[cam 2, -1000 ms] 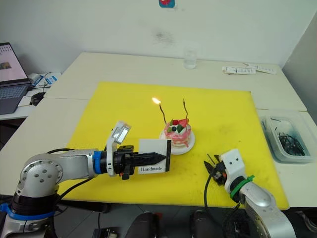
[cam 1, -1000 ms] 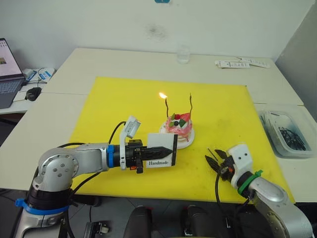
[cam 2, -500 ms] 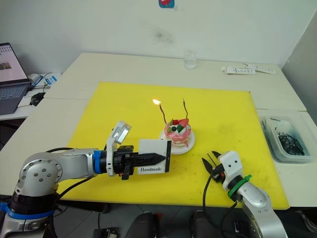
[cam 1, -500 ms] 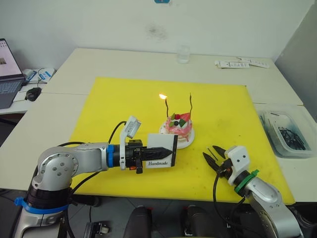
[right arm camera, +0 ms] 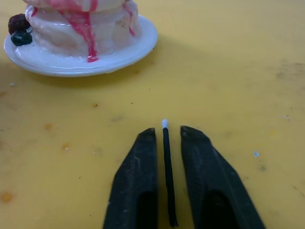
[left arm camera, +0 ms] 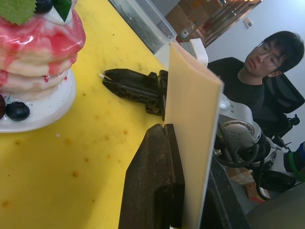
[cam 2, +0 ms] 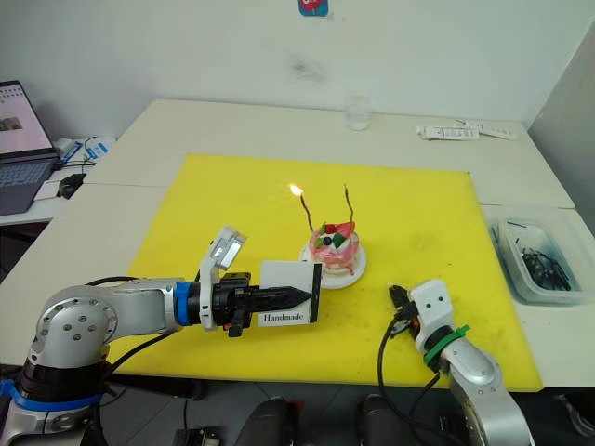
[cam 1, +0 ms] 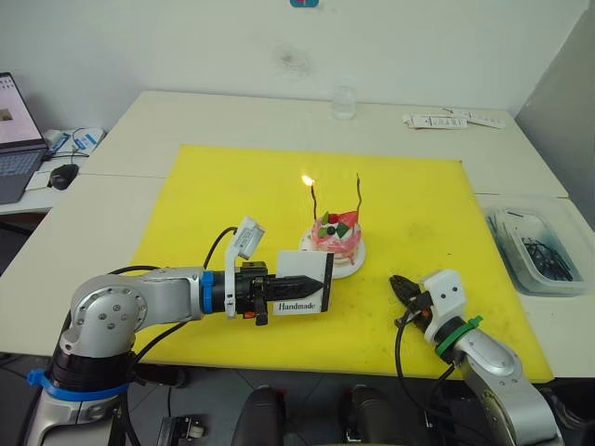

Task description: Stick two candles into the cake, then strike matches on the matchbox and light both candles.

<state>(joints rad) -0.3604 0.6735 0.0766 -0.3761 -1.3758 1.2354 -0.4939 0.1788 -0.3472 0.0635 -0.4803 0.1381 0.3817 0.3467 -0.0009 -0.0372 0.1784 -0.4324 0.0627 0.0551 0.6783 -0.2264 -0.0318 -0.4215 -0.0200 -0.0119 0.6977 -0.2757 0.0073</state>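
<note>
Closing on the match (right arm camera: 167, 167) is the step you are in, by my reading: the right end effector (right arm camera: 166, 131) sits low over the yellow mat (cam 1: 428, 214) with its two black fingers (right arm camera: 136, 181) narrowly parted and the thin dark stick lying straight between them, white tip forward; whether the pads already press it I cannot tell, so treat it as not yet secured. Squeeze fully before you lift, keep the white tip projecting past the fingertips, and raise it level so it does not pivot out. From there you would carry it across to the left end effector (cam 1: 302, 282), which is clamped on the left side of the matchbox (cam 1: 303, 282) and holds it upright just in front of the cake (cam 1: 337, 237), the "Handmade" face toward you. Strike along the black strip with a short firm drag, away from the cake. On the cake, near the middle of the mat on the counter (cam 1: 232, 116), stand two candles: the left candle (cam 1: 314, 201) carries a flame, the right candle (cam 1: 358, 193) is unlit and is your target.
</note>
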